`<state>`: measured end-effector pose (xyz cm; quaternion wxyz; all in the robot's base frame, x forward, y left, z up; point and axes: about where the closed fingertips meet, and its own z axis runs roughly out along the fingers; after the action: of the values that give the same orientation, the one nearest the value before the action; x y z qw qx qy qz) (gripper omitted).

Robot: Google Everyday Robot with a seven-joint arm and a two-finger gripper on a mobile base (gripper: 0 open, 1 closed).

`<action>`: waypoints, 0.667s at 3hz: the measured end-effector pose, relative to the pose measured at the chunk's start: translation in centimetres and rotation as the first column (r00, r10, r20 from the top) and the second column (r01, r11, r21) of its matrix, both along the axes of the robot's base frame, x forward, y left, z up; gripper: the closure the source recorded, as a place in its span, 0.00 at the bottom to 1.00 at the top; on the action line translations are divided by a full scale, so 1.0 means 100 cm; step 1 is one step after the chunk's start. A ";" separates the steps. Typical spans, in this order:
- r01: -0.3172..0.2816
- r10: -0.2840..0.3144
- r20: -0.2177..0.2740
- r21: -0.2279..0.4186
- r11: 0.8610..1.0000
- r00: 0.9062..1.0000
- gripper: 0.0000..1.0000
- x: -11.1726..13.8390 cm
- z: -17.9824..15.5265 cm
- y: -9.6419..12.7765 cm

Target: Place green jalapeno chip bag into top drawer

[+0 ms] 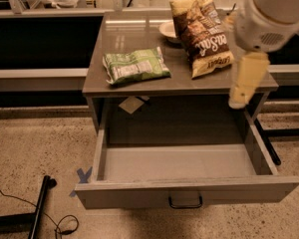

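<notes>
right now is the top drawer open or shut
Open: the drawer is pulled out, its grey floor showing. The tool hangs above its right side.

The green jalapeno chip bag (135, 66) is seen lying flat on the grey table (139, 31), toward its near left edge. A larger brown and yellow chip bag (203, 34) is set toward the right of the tabletop, with a white bowl (168, 30) partly hidden behind its left edge. Below the tabletop the top drawer (189, 189) is pulled out, its dark loop handle (185, 201) centred on the front. The gripper (238, 97) is held at the right, before the table's near right corner and above the drawer's right side, well apart from the green bag. A blue tape cross (83, 176) is stuck to the floor left of the drawer.
</notes>
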<state>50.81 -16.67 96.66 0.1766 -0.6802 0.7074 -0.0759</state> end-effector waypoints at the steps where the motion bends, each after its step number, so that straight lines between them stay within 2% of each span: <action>1: -0.137 0.141 0.082 -0.048 0.989 0.987 0.00 0.059 -0.007 0.035; 2: -0.218 0.223 0.091 -0.064 0.974 0.970 0.00 0.109 -0.024 0.067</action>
<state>61.70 -9.98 94.26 0.2001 -0.7546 0.6156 -0.1077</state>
